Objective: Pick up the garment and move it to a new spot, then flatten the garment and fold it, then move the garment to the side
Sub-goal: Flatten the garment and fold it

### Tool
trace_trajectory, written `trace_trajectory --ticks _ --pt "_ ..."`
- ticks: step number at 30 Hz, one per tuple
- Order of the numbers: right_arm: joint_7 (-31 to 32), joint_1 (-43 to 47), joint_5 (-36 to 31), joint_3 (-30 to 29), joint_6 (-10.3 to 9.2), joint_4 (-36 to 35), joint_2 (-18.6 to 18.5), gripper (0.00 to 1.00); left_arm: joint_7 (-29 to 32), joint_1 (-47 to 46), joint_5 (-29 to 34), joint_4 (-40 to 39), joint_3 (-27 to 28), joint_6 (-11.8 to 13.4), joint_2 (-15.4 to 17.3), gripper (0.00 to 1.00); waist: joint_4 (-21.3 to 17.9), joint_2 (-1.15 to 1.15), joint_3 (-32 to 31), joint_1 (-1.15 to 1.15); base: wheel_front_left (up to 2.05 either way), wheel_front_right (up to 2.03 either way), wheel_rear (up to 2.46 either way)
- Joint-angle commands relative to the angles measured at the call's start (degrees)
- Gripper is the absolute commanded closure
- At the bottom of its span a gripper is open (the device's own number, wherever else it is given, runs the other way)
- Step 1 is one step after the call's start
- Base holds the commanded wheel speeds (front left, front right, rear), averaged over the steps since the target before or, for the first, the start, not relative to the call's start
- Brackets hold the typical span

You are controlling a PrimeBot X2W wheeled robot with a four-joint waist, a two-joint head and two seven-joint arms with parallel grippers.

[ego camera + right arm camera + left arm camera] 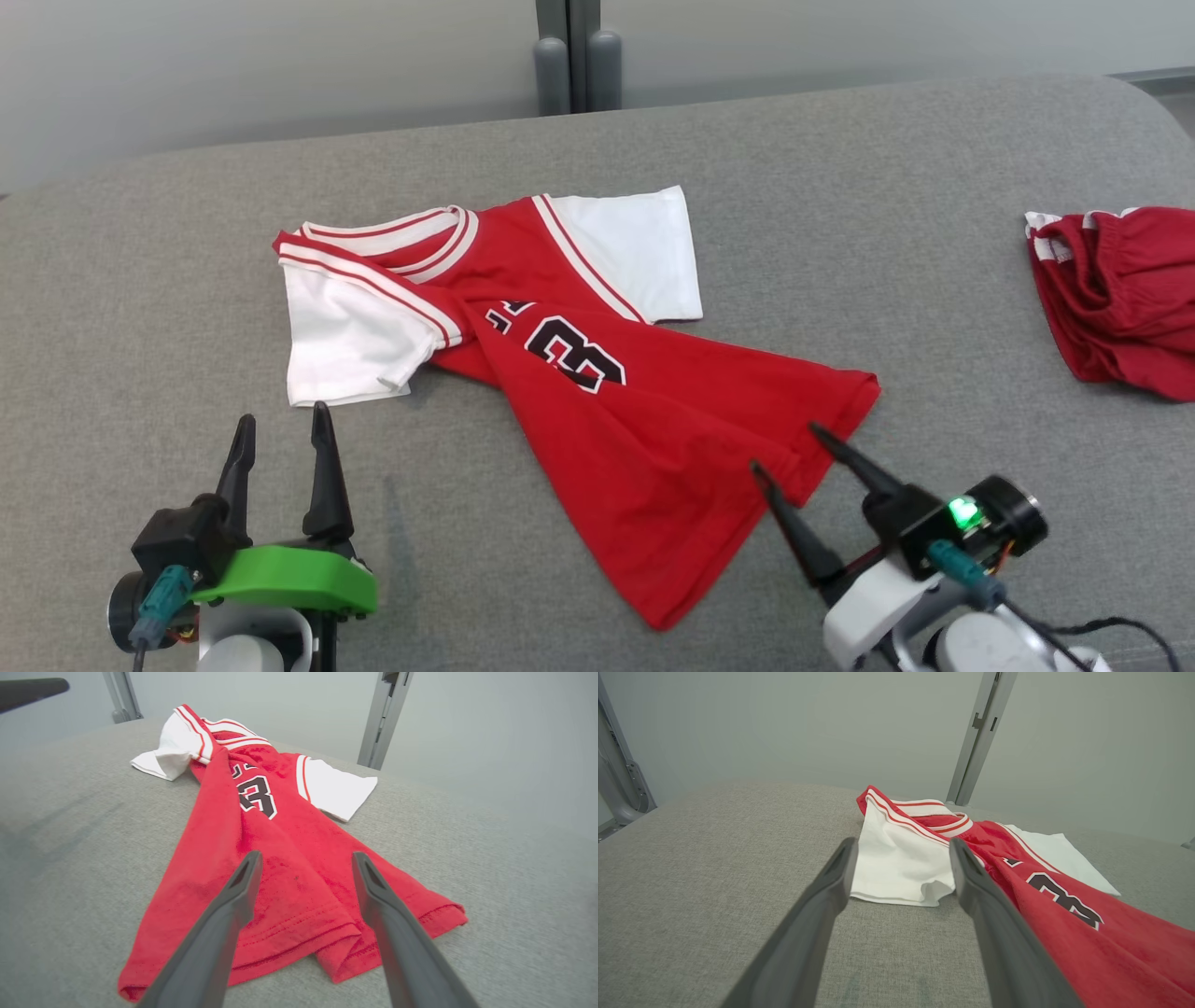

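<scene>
Your jersey (607, 411), red with white sleeves and a black number, lies skewed and partly folded over itself mid-worktop (187, 280), collar far left, hem toward you. Your left pincer (283, 415) is open and empty, just short of the near white sleeve (345, 345). Your right pincer (785, 445) is open too, fingers spread over the hem's right corner (840, 401); contact unclear. A second red garment (1120, 299) is bunched far right, well apart.
</scene>
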Motion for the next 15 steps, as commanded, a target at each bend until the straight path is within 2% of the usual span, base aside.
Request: trace_trajectory --ticks 1,5,8,11,15 --pt "0.41 -1.46 -1.05 -2.65 -0.09 -0.42 -0.53 0.0 -0.18 0.55 0.03 -0.07 0.13 0.03 0.07 0.0 0.3 0.0 0.15 0.0 0.0 0.0 0.0" --pt "1.71 -3.47 -2.69 -8.64 -0.09 2.23 -0.81 0.0 -0.18 0.26 0.12 -0.2 -0.07 -0.01 0.04 0.0 1.42 0.0 0.68 0.0 0.0 0.0 0.0" --pt "2.56 -4.69 -1.91 -11.93 -0.09 7.15 -0.56 0.0 -0.18 -0.13 0.16 -0.14 -0.16 0.06 0.03 0.0 2.75 0.0 1.16 0.0 0.0 0.0 0.0" --pt "2.72 -5.15 -1.69 -13.74 -0.09 12.09 -0.64 0.0 -0.18 -0.29 0.17 -0.01 -0.26 0.11 0.02 0.0 3.97 0.0 1.54 0.0 0.0 0.0 0.0" --pt "2.62 -5.28 1.87 -15.08 -0.09 17.61 1.05 0.0 -0.18 0.2 0.12 0.19 -0.11 0.12 0.01 0.0 5.25 0.0 1.66 0.0 0.0 0.0 0.0"
